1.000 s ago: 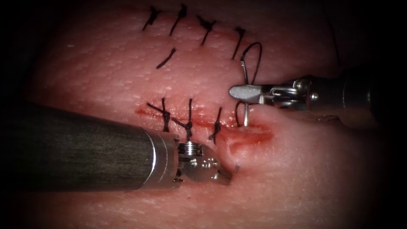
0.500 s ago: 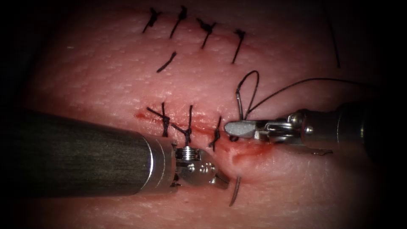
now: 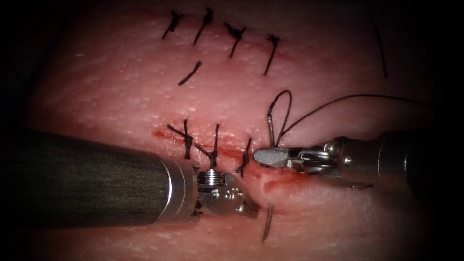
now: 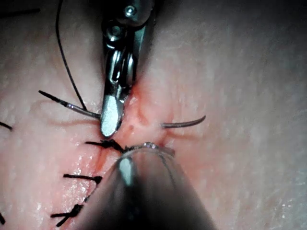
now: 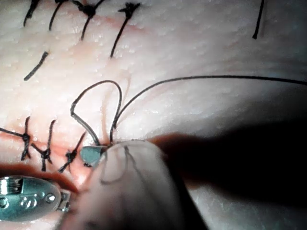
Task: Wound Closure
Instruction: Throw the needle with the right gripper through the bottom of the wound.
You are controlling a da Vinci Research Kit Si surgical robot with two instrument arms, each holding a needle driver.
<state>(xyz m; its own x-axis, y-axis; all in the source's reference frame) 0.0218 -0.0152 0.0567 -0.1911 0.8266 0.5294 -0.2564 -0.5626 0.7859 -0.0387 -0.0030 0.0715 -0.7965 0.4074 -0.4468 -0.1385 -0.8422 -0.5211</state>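
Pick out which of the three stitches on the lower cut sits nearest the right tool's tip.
The rightmost stitch. It lies just left of the right tool, which holds the needle near its tail; the other two sit further left, above the left tool.

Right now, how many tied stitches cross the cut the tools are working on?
3, in a row along the cut: leftmost stitch, middle stitch, third stitch just left of the right tool, which holds the needle. None look hidden.
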